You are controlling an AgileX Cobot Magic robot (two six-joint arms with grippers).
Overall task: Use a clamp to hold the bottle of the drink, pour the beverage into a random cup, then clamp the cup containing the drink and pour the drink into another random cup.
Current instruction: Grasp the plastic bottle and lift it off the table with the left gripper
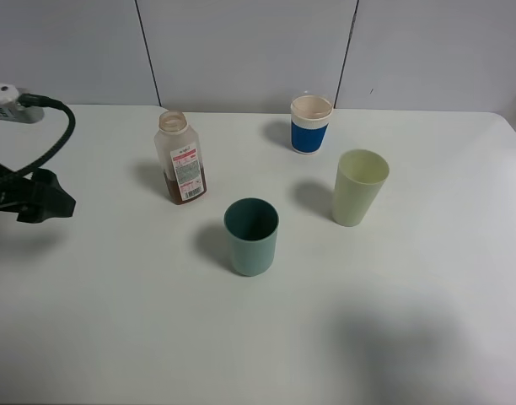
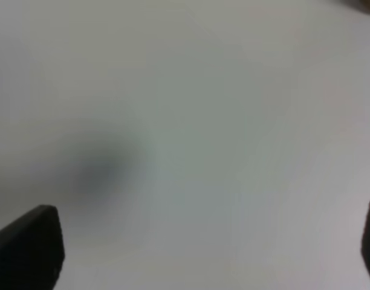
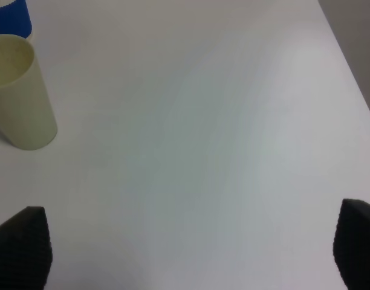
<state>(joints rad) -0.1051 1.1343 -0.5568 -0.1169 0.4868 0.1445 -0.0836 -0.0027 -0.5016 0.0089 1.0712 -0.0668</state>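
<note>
An uncapped clear bottle (image 1: 181, 160) with a red-and-white label and a little brown drink at the bottom stands at the back left. A teal cup (image 1: 251, 236) stands in the middle. A pale yellow-green cup (image 1: 357, 186) stands to its right and also shows in the right wrist view (image 3: 19, 90). A blue-and-white cup (image 1: 311, 124) stands at the back and shows in the right wrist view (image 3: 9, 15). My left gripper (image 1: 47, 202) hovers at the table's left, well left of the bottle; it is open and empty (image 2: 200, 254). My right gripper (image 3: 188, 254) is open, empty, over bare table right of the pale cup.
Everything stands on a white table (image 1: 115, 321) with a grey panelled wall behind. A black cable (image 1: 60, 139) loops from the left arm. The table's right edge (image 3: 348, 60) shows in the right wrist view. The right arm casts a shadow (image 1: 401, 354) at the front right.
</note>
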